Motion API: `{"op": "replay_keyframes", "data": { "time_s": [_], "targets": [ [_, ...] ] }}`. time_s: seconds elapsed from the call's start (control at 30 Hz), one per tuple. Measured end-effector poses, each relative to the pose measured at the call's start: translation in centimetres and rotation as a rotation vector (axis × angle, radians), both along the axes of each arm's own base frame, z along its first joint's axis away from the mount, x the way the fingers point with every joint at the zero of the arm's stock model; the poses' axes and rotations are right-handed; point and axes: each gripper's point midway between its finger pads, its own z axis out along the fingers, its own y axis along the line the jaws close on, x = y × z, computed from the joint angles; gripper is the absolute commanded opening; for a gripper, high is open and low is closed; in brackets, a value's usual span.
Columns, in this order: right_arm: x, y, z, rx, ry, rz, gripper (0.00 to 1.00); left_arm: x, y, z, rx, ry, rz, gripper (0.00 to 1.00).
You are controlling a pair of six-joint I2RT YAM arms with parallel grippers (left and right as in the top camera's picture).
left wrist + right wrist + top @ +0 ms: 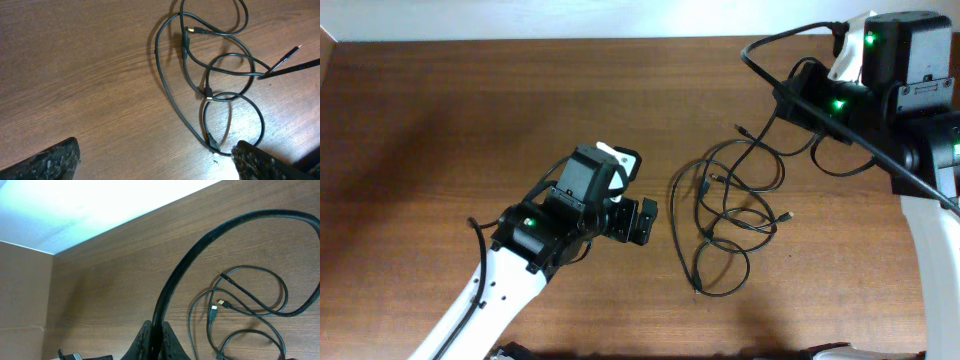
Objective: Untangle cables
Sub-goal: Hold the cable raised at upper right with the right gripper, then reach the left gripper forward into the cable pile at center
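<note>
Left gripper (pixel 642 222): fingers (pixel 55 160) spread wide, well above table (pixel 470 120). Cables (pixel 730 215): one tangled heap of loops just ahead of it, nearest its right finger. Right gripper (pixel 152 330): fingers pressed together, near heap's far edge.
</note>
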Motion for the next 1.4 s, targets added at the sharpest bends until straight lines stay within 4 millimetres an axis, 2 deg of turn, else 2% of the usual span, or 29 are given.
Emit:
{"op": "replay_keyframes", "data": {
  "time_s": [0.23,0.33,0.4,0.47,0.67,0.8,0.87,0.93,1.07,1.17,1.23,1.4],
  "targets": [
    [0.0,0.0,0.0,-0.001,0.000,0.001,0.04,0.2,-0.1,0.1,-0.005,-0.008,0.000,0.99],
    [0.0,0.0,0.0,-0.001,0.001,0.000,0.04,1.0,-0.6,0.8,-0.028,-0.048,0.000,0.92],
    [0.0,0.0,0.0,-0.001,0.000,0.002,0.04,1.5,-0.9,0.6,-0.032,-0.054,-0.001,0.99],
    [0.0,0.0,0.0,-0.003,-0.001,0.003,0.04,1.9,-1.7,-0.2,-0.034,-0.041,-0.036,0.99],
    [0.0,0.0,0.0,-0.005,-0.002,0.005,0.04,0.2,-6.0,-4.4,-0.060,0.034,-0.433,0.99],
    [0.0,0.0,0.0,-0.005,-0.002,0.006,0.04,-0.4,-6.9,-8.1,0.001,0.019,-0.696,0.99],
    [0.0,0.0,0.0,-0.006,-0.004,0.008,0.04,-0.4,-7.2,-9.0,0.014,-0.012,-0.788,0.99],
    [0.0,0.1,0.0,-0.007,-0.005,0.013,0.04,-0.1,-8.0,-8.9,-0.003,-0.072,-0.863,0.99],
    [0.0,0.1,0.0,-0.008,-0.005,0.014,0.04,1.0,-10.4,-7.0,-0.059,-0.259,-0.968,0.99],
    [-0.1,0.3,0.1,0.003,-0.008,0.025,0.04,0.7,-12.3,-6.5,-0.073,-0.330,-1.022,0.99],
    [-0.1,0.4,0.2,0.007,-0.007,0.032,0.04,0.3,-13.5,-7.0,-0.066,-0.351,-1.059,0.99],
    [-0.2,0.6,0.2,0.015,-0.006,0.041,0.04,-0.4,-15.9,-9.9,0.000,-0.358,-1.109,0.99]
  ]
}}
